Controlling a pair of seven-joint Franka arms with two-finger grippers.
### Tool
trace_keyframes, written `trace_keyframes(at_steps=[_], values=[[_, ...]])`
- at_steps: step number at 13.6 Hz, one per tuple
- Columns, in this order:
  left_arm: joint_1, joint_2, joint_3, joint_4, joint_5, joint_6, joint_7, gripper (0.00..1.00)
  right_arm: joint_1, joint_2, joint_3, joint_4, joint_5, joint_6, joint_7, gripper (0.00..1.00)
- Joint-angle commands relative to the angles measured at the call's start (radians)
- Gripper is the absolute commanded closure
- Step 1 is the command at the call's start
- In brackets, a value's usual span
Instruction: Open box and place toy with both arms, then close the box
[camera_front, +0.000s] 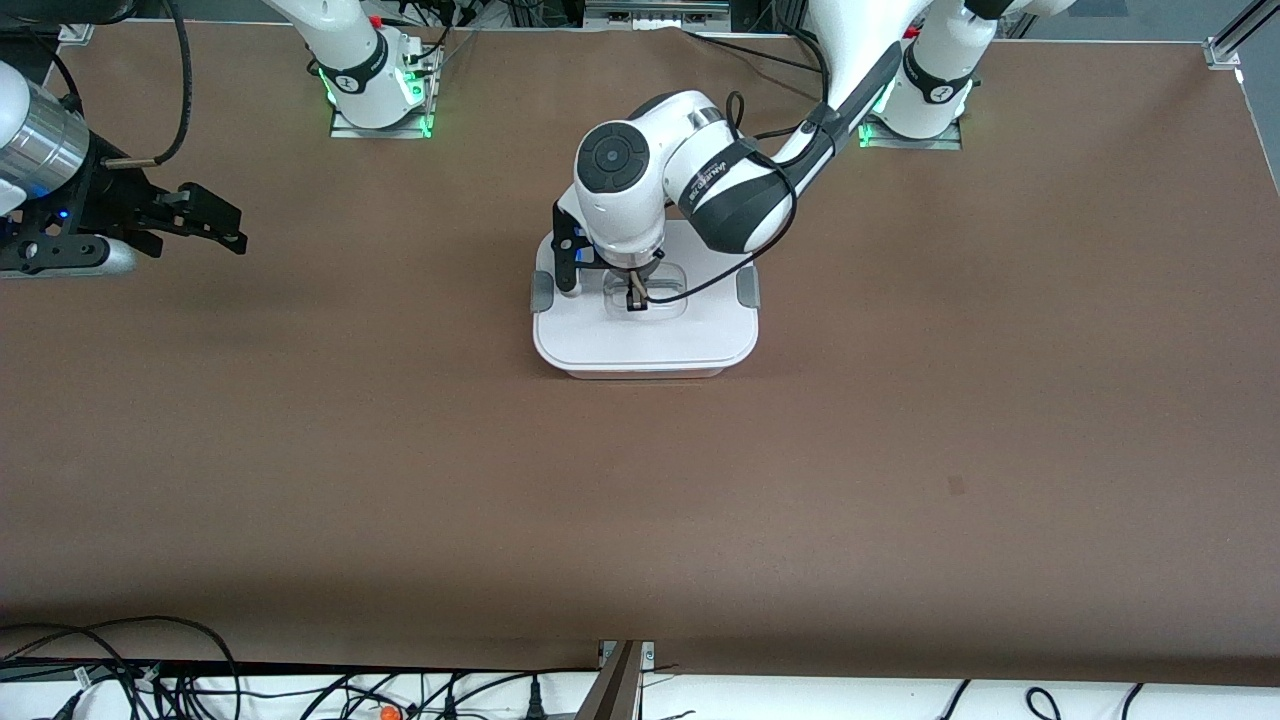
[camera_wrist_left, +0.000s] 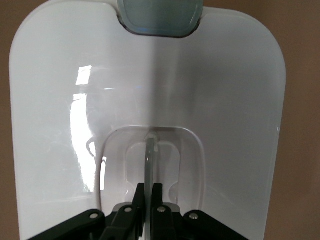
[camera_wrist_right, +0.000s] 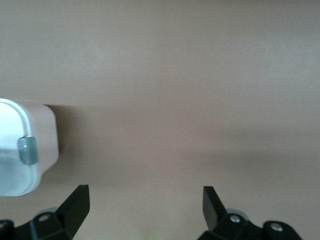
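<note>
White-lidded box (camera_front: 645, 335) mid-table; left gripper (camera_front: 636, 296) pinches its lid handle (camera_wrist_left: 150, 150). Right gripper (camera_front: 215, 222) waits wide open, empty, over bare table (camera_front: 400, 480).

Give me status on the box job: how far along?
Lid sits flat on the box; no toy in any view, so it's either inside already or not out yet. In hand: left gripper shut on the lid handle. Right gripper waits open over bare table at the right arm's end. What's left can't be settled from these views.
</note>
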Motion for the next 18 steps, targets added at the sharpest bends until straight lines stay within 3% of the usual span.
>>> trace_keyframes(at_steps=[1, 3, 4, 5, 11, 15, 18], values=[[-0.019, 0.044, 0.014, 0.043, 0.024, -0.004, -0.026, 1.00, -0.001, -0.009, 0.007, -0.021, -0.031, 0.015, -0.003, 0.00], [-0.020, 0.045, 0.014, 0.043, 0.025, -0.002, -0.028, 0.99, -0.001, -0.009, 0.007, -0.021, -0.028, 0.023, -0.003, 0.00], [-0.020, 0.047, 0.014, 0.043, 0.024, -0.002, -0.028, 0.80, -0.001, -0.009, 0.005, -0.021, -0.025, 0.026, -0.003, 0.00], [-0.019, 0.044, 0.014, 0.045, 0.024, -0.004, -0.035, 0.01, -0.001, -0.009, 0.007, -0.024, -0.025, 0.026, -0.003, 0.00], [0.016, 0.002, 0.016, 0.111, 0.024, -0.074, -0.060, 0.00, -0.001, -0.009, 0.005, -0.026, -0.025, 0.025, -0.003, 0.00], [0.169, -0.016, 0.011, 0.216, 0.016, -0.215, -0.048, 0.00, -0.001, -0.009, 0.005, -0.026, -0.025, 0.023, -0.003, 0.00], [0.282, -0.051, 0.014, 0.224, 0.022, -0.251, -0.049, 0.00, -0.001, -0.013, 0.005, -0.026, -0.023, 0.020, -0.005, 0.00]])
